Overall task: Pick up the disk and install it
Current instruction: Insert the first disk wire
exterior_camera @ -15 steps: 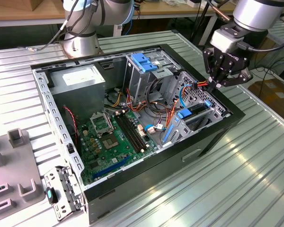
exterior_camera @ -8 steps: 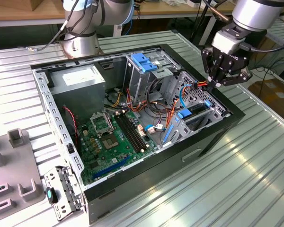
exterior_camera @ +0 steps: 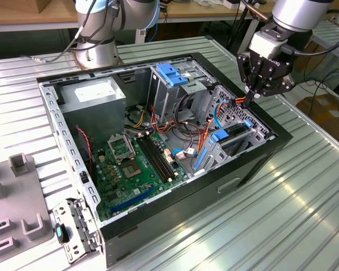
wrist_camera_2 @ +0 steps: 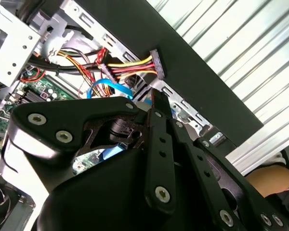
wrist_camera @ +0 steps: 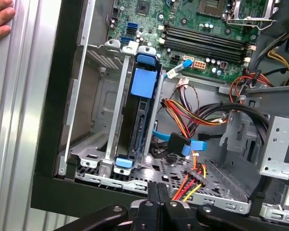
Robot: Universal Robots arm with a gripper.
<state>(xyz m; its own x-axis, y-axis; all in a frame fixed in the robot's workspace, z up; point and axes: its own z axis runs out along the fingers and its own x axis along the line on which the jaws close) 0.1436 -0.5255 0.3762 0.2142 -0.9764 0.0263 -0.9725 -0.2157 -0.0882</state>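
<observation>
Gripper hangs with its jaws shut on a power cable, over the case rim; just beyond, the disk stands on edge in its bay, apparently seated, while the power plug beside it looks unconnected

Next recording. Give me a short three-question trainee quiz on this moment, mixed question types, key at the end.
1. True or false: the disk lies flat on the table outside the computer case.
2. Multiple choice: the gripper hangs above
A) the power supply
B) the case's side by the drive bay that holds the disk
C) the grey fixture on the table
3. Short answer: are the jaws open or shut, and is anything between them?

Key:
1. False. The disk sits in its bay inside the case.
2. B.
3. Shut, with a power cable between them.
</observation>
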